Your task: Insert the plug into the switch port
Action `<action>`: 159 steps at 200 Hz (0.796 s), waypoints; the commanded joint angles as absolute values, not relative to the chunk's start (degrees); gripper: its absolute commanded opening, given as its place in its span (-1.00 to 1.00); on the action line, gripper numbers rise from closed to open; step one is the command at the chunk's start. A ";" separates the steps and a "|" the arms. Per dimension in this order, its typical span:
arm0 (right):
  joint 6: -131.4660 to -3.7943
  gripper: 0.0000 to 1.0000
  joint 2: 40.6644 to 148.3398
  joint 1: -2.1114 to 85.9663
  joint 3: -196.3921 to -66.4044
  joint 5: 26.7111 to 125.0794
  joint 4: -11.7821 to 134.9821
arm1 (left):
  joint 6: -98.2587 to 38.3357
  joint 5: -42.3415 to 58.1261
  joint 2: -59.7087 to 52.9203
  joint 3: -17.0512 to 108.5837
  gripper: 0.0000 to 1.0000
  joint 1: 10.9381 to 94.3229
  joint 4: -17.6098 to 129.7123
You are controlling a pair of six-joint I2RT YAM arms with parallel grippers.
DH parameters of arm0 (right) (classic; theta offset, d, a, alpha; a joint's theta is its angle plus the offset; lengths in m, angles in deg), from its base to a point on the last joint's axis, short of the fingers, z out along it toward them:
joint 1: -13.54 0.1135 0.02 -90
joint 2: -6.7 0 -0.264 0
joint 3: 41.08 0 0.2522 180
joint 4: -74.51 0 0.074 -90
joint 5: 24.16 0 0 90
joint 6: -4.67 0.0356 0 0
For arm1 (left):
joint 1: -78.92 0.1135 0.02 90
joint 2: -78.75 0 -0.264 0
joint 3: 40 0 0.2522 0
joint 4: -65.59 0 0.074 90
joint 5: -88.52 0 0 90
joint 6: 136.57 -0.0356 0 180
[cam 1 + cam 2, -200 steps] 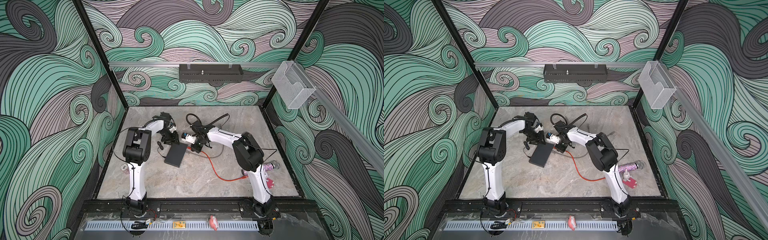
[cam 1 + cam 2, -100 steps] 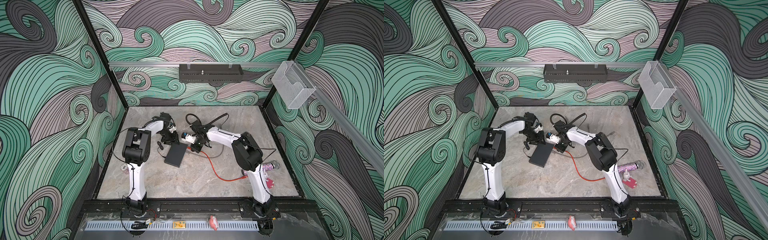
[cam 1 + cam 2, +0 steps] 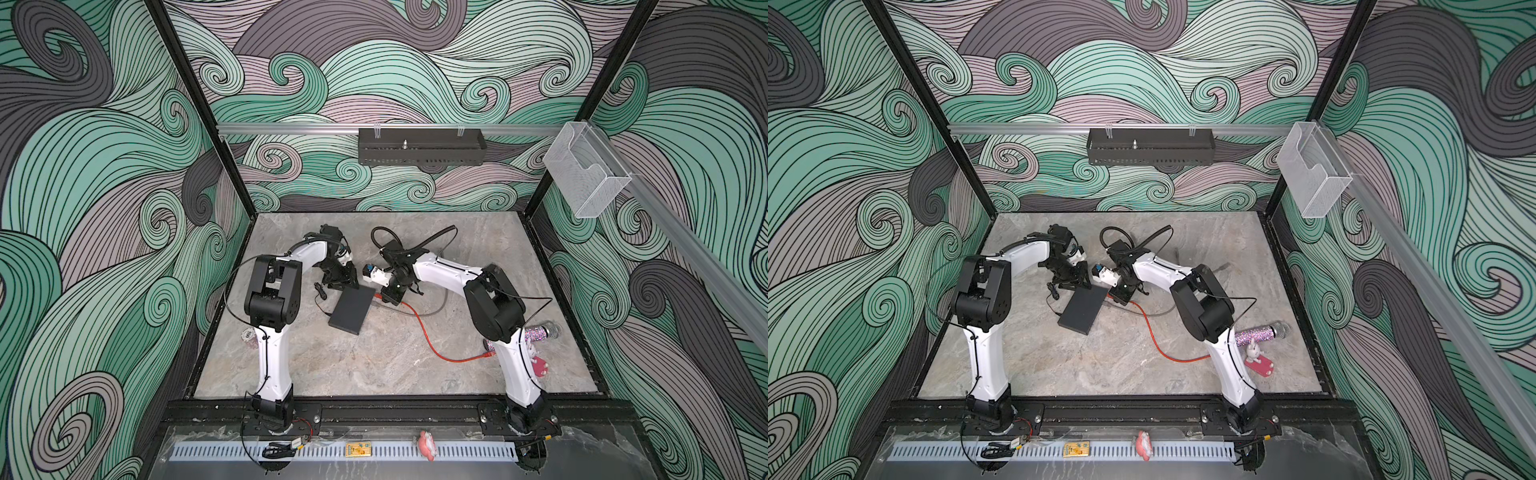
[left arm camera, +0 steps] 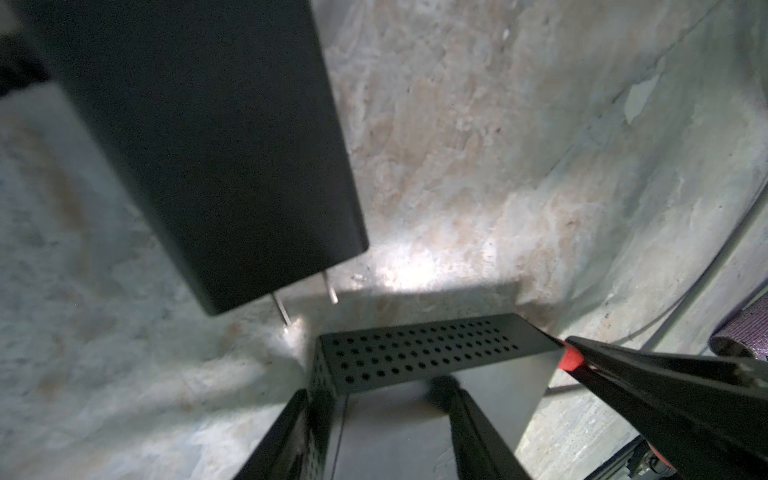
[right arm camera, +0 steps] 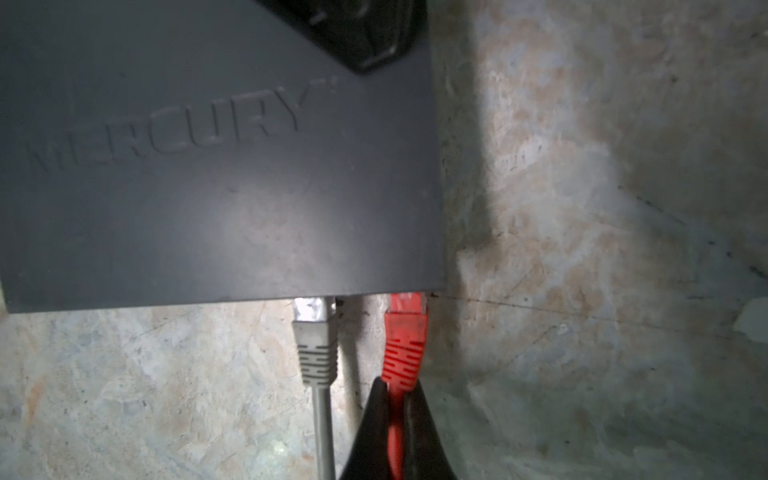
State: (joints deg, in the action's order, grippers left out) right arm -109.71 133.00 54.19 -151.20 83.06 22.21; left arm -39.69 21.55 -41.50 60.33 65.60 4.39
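The switch (image 3: 352, 309) is lying flat on the marble table (image 3: 374, 365), about midway between the two arms, set at a slant. The right gripper (image 5: 395, 390) is sitting just off the switch's port edge, its jaws pinching narrowly on the red cable (image 3: 424, 332) right behind the red plug (image 5: 405, 332). The plug's tip is meeting that edge near the corner, beside a grey plug (image 5: 314, 345) that is already sitting in a port. How deep the red one is going, I cannot tell.

The left gripper (image 4: 374, 390) is leaning over the switch's far corner with its jaws standing partway apart. One finger is resting outside the perforated side wall and the other is over the top face. I cannot tell whether they are squeezing it. A black adapter (image 4: 199, 145) with two metal prongs is showing just beside that end.
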 commanded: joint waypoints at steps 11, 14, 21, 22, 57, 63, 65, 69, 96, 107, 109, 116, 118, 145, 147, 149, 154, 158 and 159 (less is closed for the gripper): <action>-110.03 -0.87 131.96 60.31 -158.37 99.99 49.95 | -38.48 32.58 -49.04 57.36 0.02 58.35 7.84; -109.95 -0.88 132.02 60.28 -158.38 99.99 49.94 | -38.46 32.58 -49.11 57.37 0.02 58.35 7.87; -109.73 -0.87 132.29 60.30 -158.39 100.03 49.93 | -38.41 32.70 -49.05 57.35 0.02 58.31 7.92; -109.75 -0.88 132.34 60.30 -158.38 100.08 49.94 | -38.40 32.75 -49.05 57.35 0.02 58.33 7.95; -109.24 -0.88 133.06 60.41 -157.24 99.64 50.74 | -38.31 33.04 -48.95 57.35 0.02 58.33 8.06; -109.24 -0.88 133.08 60.40 -157.11 99.48 50.87 | -38.38 32.98 -48.97 57.35 0.02 58.35 8.00; -109.17 -0.87 133.13 60.39 -157.07 99.50 50.92 | -38.35 32.97 -48.96 57.28 0.02 58.35 8.05; -109.15 -0.87 133.26 60.39 -157.07 99.52 50.98 | -38.37 32.97 -48.96 57.23 0.02 58.35 7.99; -108.72 -0.88 134.20 60.45 -157.50 99.87 51.28 | -38.26 32.89 -48.84 56.94 0.02 58.35 8.21; -108.45 -0.88 134.68 60.39 -157.56 100.19 51.68 | -38.13 33.04 -48.84 56.75 0.02 58.44 8.41; -108.45 -0.88 134.76 60.39 -157.61 100.14 51.65 | -38.13 32.99 -48.88 56.74 0.02 58.44 8.35; -108.69 -0.87 134.93 60.39 -157.86 99.93 51.23 | -38.26 32.77 -49.02 56.73 0.02 58.43 8.24; -108.81 -0.88 134.93 60.39 -157.97 99.98 50.99 | -38.25 32.68 -49.13 56.78 0.02 58.44 8.17; -109.37 -0.88 134.61 60.43 -158.64 99.99 49.78 | -38.04 32.89 -49.40 57.00 0.02 58.35 8.50; -109.40 -0.88 134.59 60.40 -158.67 100.02 49.81 | -38.04 32.89 -49.44 57.04 0.02 58.35 8.46; -109.39 -0.88 134.63 60.39 -158.67 100.10 49.78 | -38.00 32.89 -49.47 57.08 0.02 58.35 8.53; -109.41 -0.88 134.58 60.41 -158.72 100.12 49.72 | -37.96 32.75 -49.49 57.09 0.02 58.35 8.59; -109.41 -0.87 134.58 60.41 -158.90 100.12 49.60 | -37.88 32.65 -49.57 57.06 0.02 58.35 8.46; -109.41 -0.88 134.67 60.40 -158.90 100.12 49.59 | -37.87 32.59 -49.57 57.03 0.02 58.35 8.48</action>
State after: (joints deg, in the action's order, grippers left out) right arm -108.64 134.33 54.19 -152.64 83.38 20.59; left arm -39.67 21.55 -41.54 60.40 65.60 4.28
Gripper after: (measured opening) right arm 0.075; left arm 0.512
